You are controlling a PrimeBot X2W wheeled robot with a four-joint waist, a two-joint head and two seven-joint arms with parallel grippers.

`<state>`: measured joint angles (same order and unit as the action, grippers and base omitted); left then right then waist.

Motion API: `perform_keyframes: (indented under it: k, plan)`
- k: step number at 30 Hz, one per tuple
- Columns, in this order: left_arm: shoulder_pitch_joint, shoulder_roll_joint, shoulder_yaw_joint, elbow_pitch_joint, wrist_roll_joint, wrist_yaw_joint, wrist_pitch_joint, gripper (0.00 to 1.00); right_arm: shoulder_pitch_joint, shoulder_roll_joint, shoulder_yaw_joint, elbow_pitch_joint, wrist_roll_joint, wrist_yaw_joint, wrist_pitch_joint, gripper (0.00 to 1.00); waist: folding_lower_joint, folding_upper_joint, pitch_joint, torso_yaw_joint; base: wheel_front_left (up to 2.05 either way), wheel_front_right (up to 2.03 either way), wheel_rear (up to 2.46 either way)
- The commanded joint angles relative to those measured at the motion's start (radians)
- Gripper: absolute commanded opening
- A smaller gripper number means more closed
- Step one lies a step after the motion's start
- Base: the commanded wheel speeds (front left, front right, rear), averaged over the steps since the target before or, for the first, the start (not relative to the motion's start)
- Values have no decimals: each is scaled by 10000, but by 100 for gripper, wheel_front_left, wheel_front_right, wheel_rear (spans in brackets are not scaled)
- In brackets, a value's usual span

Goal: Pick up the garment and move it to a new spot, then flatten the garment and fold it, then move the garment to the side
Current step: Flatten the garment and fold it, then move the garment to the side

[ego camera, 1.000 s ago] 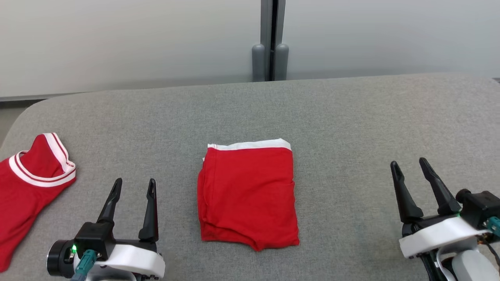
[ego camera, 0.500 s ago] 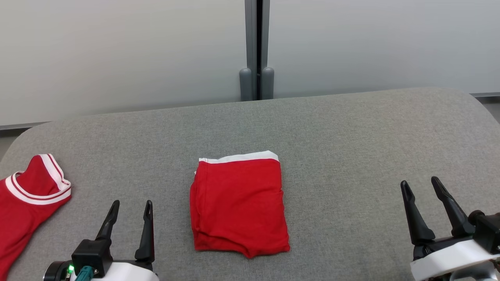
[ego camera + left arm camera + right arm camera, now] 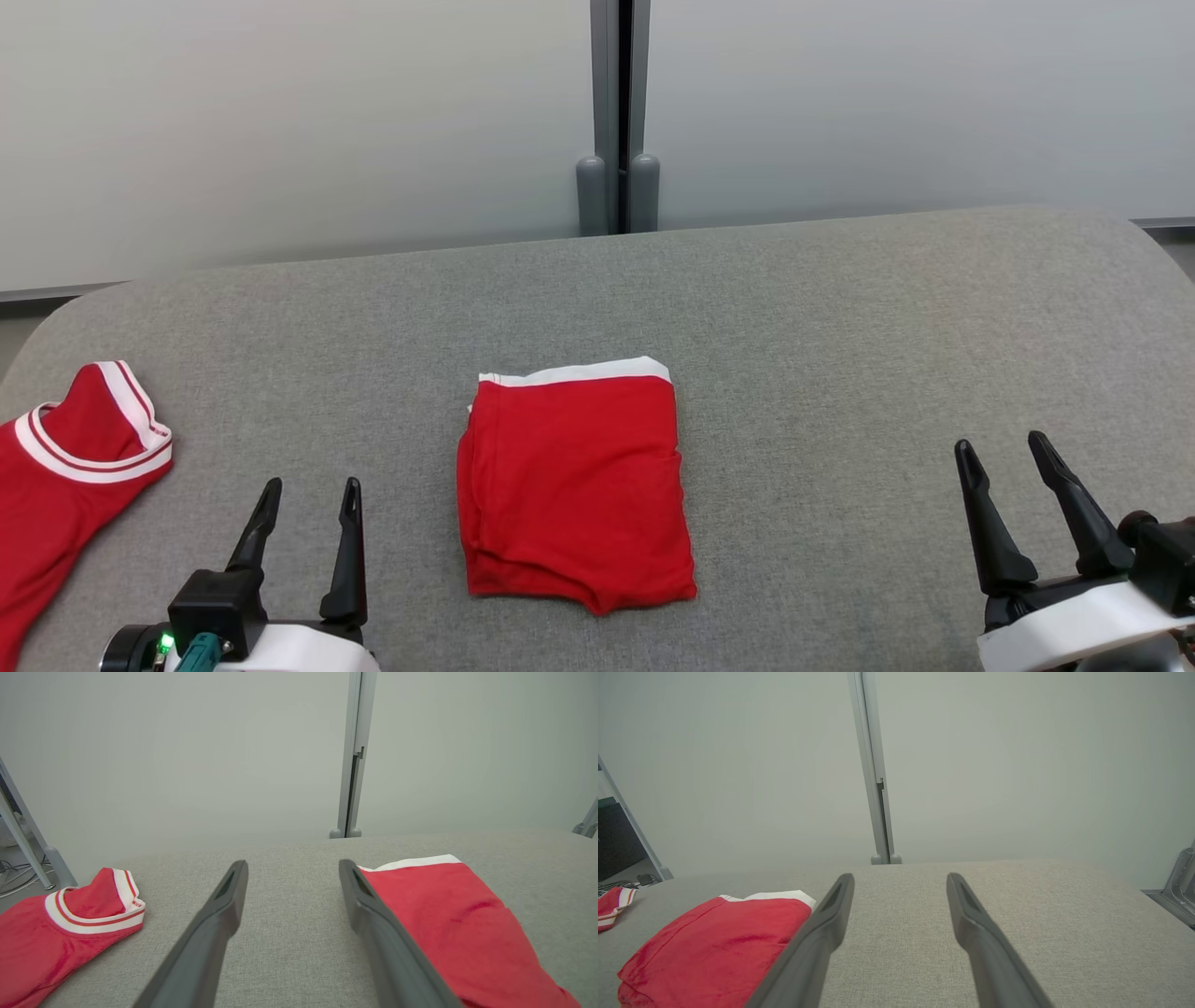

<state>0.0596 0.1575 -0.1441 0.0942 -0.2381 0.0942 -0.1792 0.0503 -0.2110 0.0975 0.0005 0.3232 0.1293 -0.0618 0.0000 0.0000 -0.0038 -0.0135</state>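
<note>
Comparing the head view with a second before, the whole picture had shifted, so the camera had moved. The folded red garment [image 3: 574, 490] lay as before, flat in the middle of the grey padded surface [image 3: 822, 355], its white band at the far edge. The left gripper [image 3: 312, 485] and right gripper [image 3: 1001, 443] stayed spread and empty, well apart from it on either side. A second red top [image 3: 65, 467] with white trim lay at the surface's left end, and a grey post [image 3: 616, 112] stood behind.

From the left wrist, the left gripper [image 3: 293, 863] showed bare padding between its parted fingers, one finger overlapping the folded red garment [image 3: 448, 914], with the second red top [image 3: 70, 924] far left.

From the right wrist, the right gripper [image 3: 901, 876] stood equally wide over bare padding, with the folded red garment [image 3: 724, 938] at its left.
</note>
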Motion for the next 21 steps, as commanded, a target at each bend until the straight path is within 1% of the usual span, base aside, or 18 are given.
perform_keyframes:
  k: [1, 6, 13, 15, 21]
  plan:
    - [84, 62, -1, -60, -23, 53, 7, 100, 86, 11, -68, -41, 15, 25, 1, 100, 0, 0, 20, 15, 0, 0, 0]
    - [86, 69, -70, -146, -37, 125, 77, 100, 149, 60, -133, -24, -27, 25, 63, 100, 0, 0, 32, 124, 0, 0, 0]
    - [-336, -14, -220, -324, 45, 155, 35, 100, -82, -90, -84, 6, -22, 25, 127, 100, 0, 0, 389, 491, 0, 0, 0]
    - [-559, -66, -287, -372, 83, 146, -28, 100, -295, -169, 89, 89, 38, 25, 192, 100, 0, 0, 671, 699, 0, 0, 0]
    - [-1803, -464, -674, -216, 140, 58, -307, 100, -1070, -549, 687, 733, 157, 25, 326, 100, 0, 0, 1816, 1810, 0, 0, 0]
